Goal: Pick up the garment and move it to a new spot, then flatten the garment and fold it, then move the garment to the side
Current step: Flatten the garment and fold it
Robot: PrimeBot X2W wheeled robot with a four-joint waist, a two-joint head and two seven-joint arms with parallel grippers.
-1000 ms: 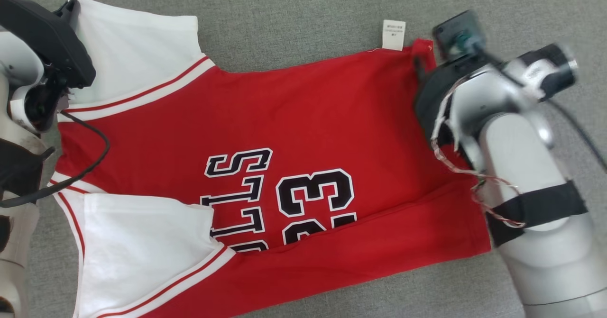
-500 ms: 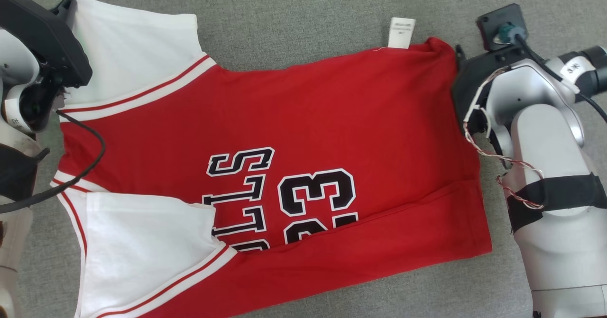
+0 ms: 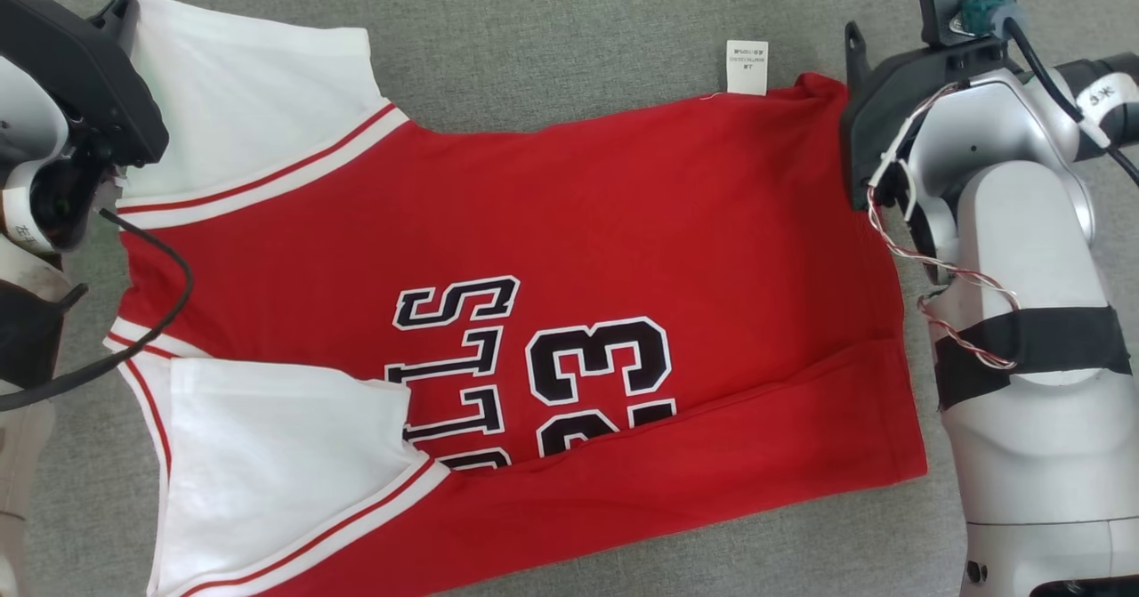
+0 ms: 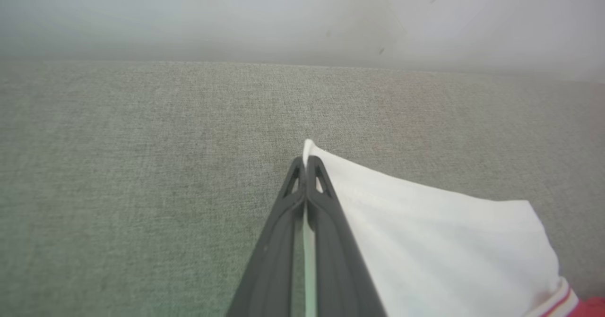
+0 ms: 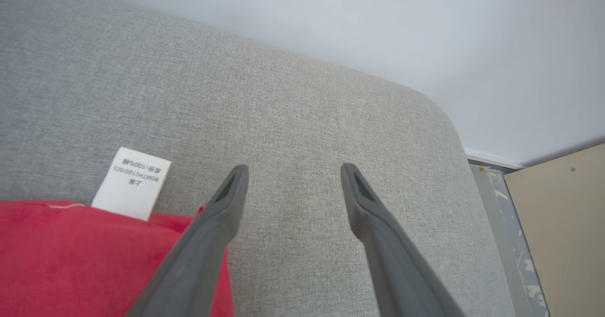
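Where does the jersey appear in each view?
Head view: jersey spread across the middle, sleeves toward the left.
Left wrist view: its white sleeve at lower right, corner pinched in the shut left gripper.
Right wrist view: its red hem corner at lower left, by the open right gripper.
Shared landmark: the grey fabric surface under it.

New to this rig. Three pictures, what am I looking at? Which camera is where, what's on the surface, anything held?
It is a two-armed robot. The wide picture comes from its head, looking down on a red and white jersey spread on a grey fabric cushion. The other two come from a camera on each wrist, looking along that arm's claw. The left claw is shut on a corner of the jersey's white sleeve. The right claw is open and holds nothing; it is by the jersey's red corner, near a white label.
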